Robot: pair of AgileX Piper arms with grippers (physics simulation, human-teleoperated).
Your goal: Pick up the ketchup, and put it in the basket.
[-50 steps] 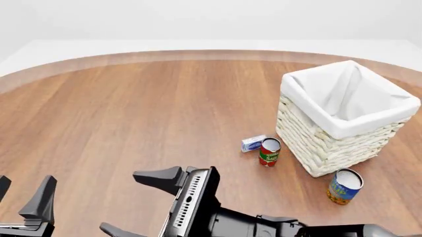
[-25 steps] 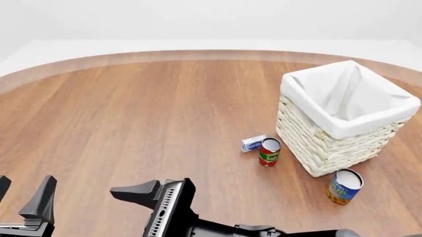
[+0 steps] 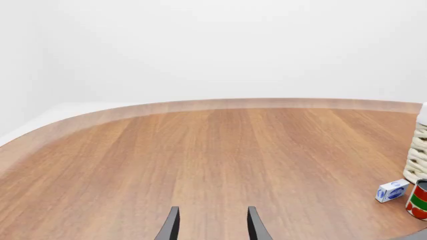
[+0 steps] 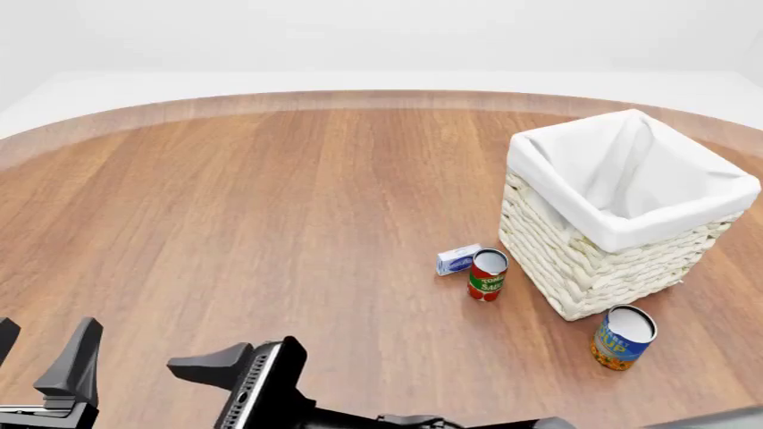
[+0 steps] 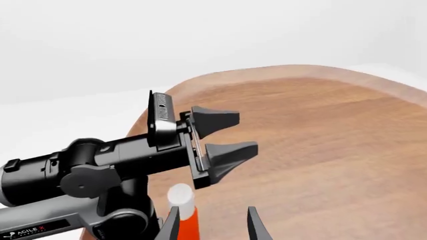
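The ketchup, an orange-red squeeze bottle with a white cap [image 5: 181, 212], shows low in my right wrist view, just ahead of my right tool [image 5: 212, 225], whose fingers stand wide with nothing between them. The left tool [image 4: 42, 357], lower left in the front view, also gapes idle. I'd centre the bottle between the right fingers before closing, then carry it to the cream wicker basket with white liner [image 4: 620, 214] at right.

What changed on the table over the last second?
The right arm's open end effector swung left and back toward the near table edge. It grasped nothing. The left end effector, cream wicker basket, both cans and small white-and-blue box stayed put.
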